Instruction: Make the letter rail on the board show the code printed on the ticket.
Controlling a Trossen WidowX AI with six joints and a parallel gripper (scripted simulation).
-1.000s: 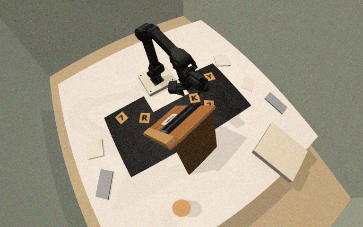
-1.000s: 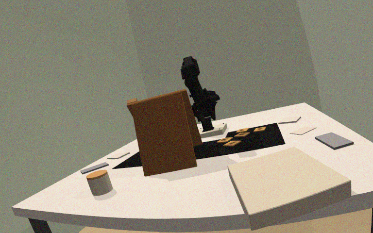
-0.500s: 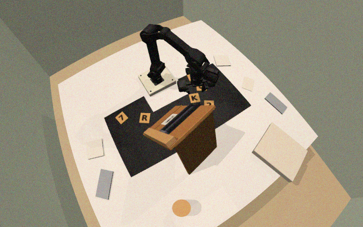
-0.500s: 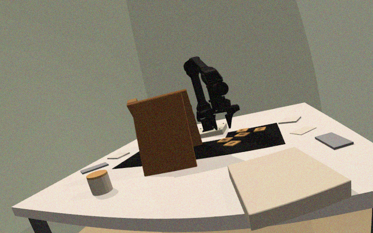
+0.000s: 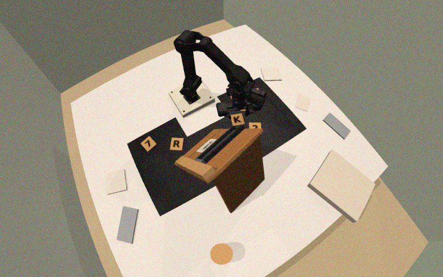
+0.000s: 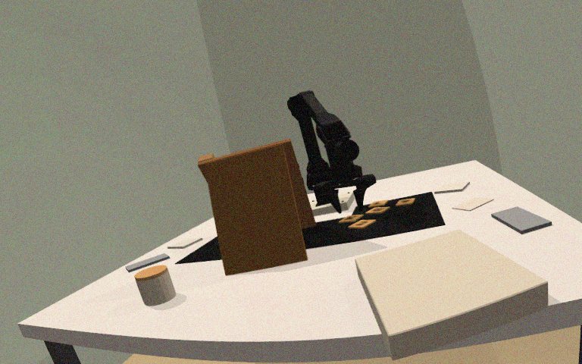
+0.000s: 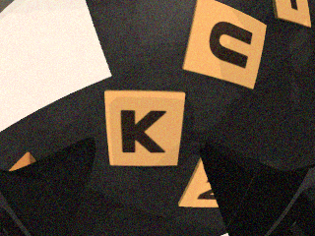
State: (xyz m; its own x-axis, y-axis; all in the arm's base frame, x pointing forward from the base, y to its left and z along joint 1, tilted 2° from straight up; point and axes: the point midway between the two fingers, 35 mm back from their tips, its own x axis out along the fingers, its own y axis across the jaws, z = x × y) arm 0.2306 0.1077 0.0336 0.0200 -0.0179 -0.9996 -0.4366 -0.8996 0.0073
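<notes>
From my station I see the wooden board (image 5: pixel 237 150) (image 6: pixel 257 210) standing tilted on the table, its dark letter rail (image 5: pixel 219 145) holding no tiles and running along the sloped face beside a white ticket (image 5: pixel 206 145) whose print I can't make out. Flat on the black mat I have the square orange K tile (image 5: pixel 237 119) (image 7: pixel 145 129), the U tile (image 7: pixel 225 45) and the partly hidden 2 tile (image 5: pixel 255 125) (image 7: pixel 198 194) near one another, with the R tile (image 5: pixel 176 143) and 7 tile (image 5: pixel 148 143) well apart from them.
</notes>
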